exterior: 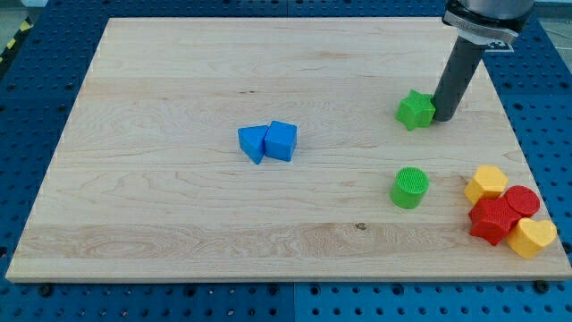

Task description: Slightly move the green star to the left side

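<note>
The green star (414, 109) lies on the wooden board (179, 80) at the view's upper right. My tip (443, 116) stands right against the star's right side, touching or nearly touching it. The dark rod rises from the tip toward the view's top right corner.
A green cylinder (410, 188) sits below the star. Two blue blocks (268, 141) touch each other near the board's middle. At the lower right is a cluster: a yellow block (486, 182), a red cylinder (522, 201), a red block (492, 220) and a yellow block (534, 237).
</note>
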